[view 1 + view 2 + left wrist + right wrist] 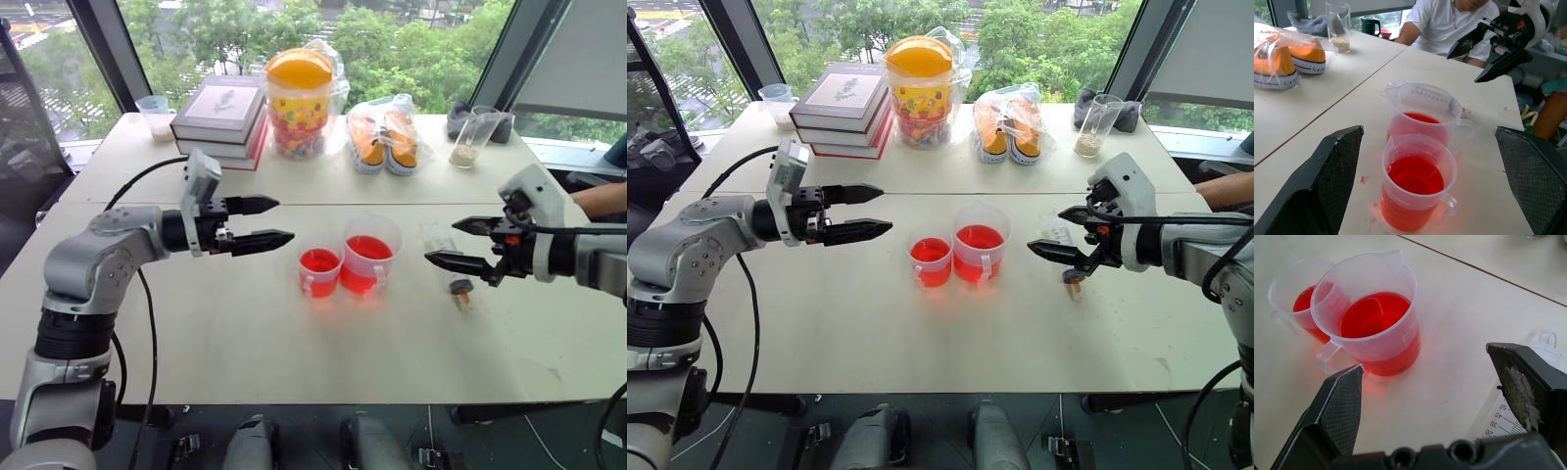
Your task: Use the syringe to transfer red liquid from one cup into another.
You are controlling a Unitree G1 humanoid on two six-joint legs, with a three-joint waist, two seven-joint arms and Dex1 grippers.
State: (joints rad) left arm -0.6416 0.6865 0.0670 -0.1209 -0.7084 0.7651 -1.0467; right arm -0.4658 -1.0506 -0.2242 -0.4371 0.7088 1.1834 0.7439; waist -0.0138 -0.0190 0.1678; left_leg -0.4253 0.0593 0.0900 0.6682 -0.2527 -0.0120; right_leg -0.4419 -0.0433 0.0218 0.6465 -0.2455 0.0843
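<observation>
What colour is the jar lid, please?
Orange lid, clearest in the left eye view.

You are working in bright, even daylight entering through the large glass windows [411,39] behind the pale matte tabletop [245,333]. Shadows on it are soft and faint. The translucent red-orange liquid [1374,313] glows in its clear plastic cups. In both wrist views, the near black textured fingers [1327,181] appear slightly soft.
</observation>
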